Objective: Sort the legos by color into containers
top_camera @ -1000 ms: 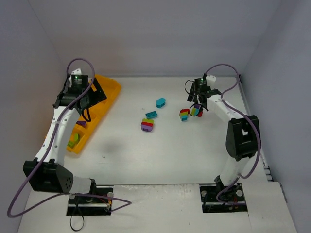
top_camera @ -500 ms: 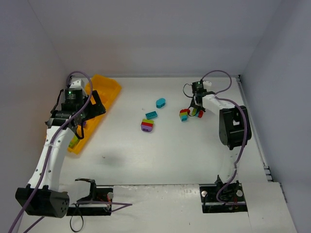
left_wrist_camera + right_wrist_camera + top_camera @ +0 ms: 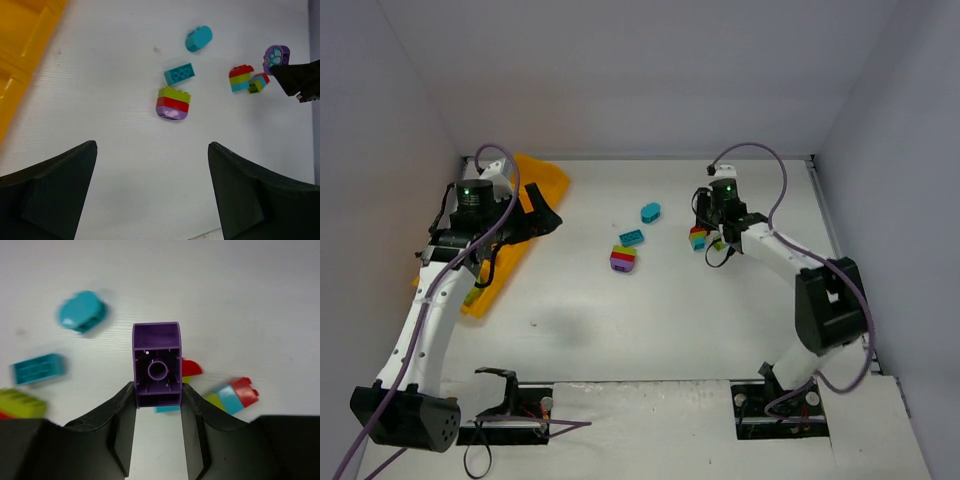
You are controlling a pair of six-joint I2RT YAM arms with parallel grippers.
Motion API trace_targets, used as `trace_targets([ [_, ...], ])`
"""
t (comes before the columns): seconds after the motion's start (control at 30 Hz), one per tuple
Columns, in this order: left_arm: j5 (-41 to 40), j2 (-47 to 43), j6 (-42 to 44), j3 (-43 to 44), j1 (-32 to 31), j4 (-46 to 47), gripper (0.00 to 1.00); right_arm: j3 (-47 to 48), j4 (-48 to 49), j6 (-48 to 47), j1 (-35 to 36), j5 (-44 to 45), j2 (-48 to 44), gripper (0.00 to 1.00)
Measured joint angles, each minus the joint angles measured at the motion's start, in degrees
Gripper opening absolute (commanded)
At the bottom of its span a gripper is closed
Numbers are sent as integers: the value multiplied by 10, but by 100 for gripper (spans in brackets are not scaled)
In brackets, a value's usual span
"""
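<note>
Right wrist view: our right claw (image 3: 157, 392) is clamped on a purple brick (image 3: 156, 362) just over the loose bricks (image 3: 173, 102), with the tray (image 3: 545, 183) well apart. It's probably light, stiff and slick, so we'd pinch the flat sides. Left claw (image 3: 151, 147) gapes wide.

The top external camera sits high above the near edge of the table (image 3: 650, 320) and looks down on all of it. The left wrist camera looks from the left edge, farther off. The right wrist camera looks down at a slant, very near. All share the teal oval brick (image 3: 651, 212).
</note>
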Motion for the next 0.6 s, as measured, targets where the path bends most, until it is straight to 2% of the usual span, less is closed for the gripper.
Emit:
trace_targets([
  [0.17,71,20,-24,1,-18,45,85,-66,78,-38,40,-111,-165,0],
  [0.27,102,40,-43,9,-37,71,85,-83,104,-53,51,-163,-220,0],
  [0.6,144,95,-103,47,-143,175,85,-94,113,-69,129,-257,-245,0],
])
